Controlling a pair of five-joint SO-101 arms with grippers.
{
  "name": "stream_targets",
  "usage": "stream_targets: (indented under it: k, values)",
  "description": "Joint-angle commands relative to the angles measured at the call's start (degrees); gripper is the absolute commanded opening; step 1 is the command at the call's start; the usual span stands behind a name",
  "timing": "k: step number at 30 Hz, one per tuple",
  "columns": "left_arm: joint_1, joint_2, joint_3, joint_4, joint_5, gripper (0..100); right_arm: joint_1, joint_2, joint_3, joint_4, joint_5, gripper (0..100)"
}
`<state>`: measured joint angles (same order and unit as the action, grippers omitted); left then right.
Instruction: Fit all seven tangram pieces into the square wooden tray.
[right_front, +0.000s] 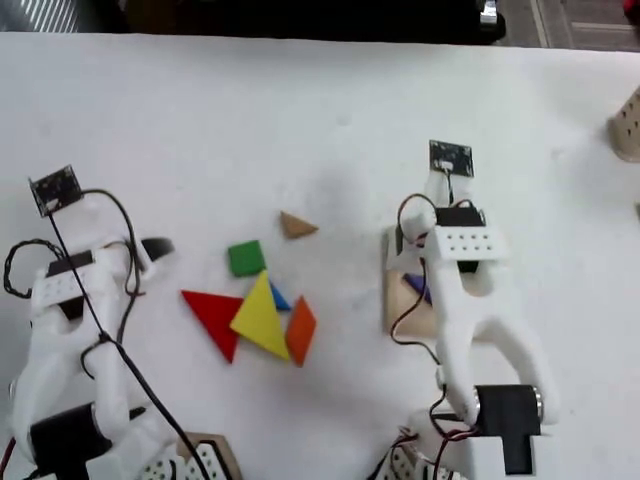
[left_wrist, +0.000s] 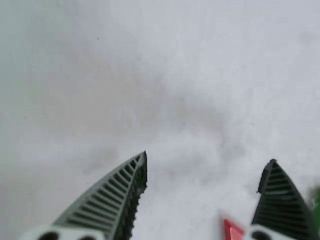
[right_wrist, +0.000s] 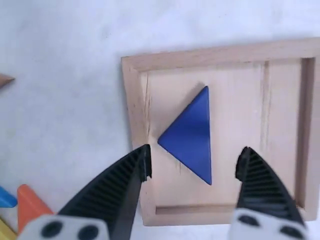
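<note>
The square wooden tray (right_wrist: 134, 125) lies under my right arm, and its edge shows in the high view (right_front: 397, 305). One blue triangle (right_wrist: 192, 134) lies flat inside it. My right gripper (right_wrist: 195, 160) hovers open just above that triangle, holding nothing. Left of the tray sit a brown triangle (right_front: 297, 225), a green square (right_front: 246, 257), a red triangle (right_front: 215, 318), a yellow triangle (right_front: 262, 318), a small blue piece (right_front: 281, 298) and an orange piece (right_front: 301, 330). My left gripper (left_wrist: 207, 160) is open over bare table left of the cluster, the red triangle's tip (left_wrist: 232, 231) by one finger.
A wooden block with holes (right_front: 627, 125) stands at the table's right edge. Another wooden block (right_front: 218, 456) sits by the left arm's base at the front. Cables run along both arms. The white table stretches open toward the back.
</note>
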<state>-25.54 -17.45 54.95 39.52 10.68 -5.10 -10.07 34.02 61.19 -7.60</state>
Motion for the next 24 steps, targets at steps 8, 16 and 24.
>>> stream_targets:
  k: [8,16,24]
  values:
    - [0.84,-3.21,-0.35,-1.23,-0.7,35,16.4,-0.57,-7.3,4.18,5.1,26.4]
    - [0.75,-3.21,-0.44,-1.05,-0.7,35,23.69,2.24,-7.38,0.57,17.58,5.7]
    - [0.66,-3.21,-0.53,-1.05,-0.7,35,26.59,17.01,-11.43,-7.34,21.1,9.1]
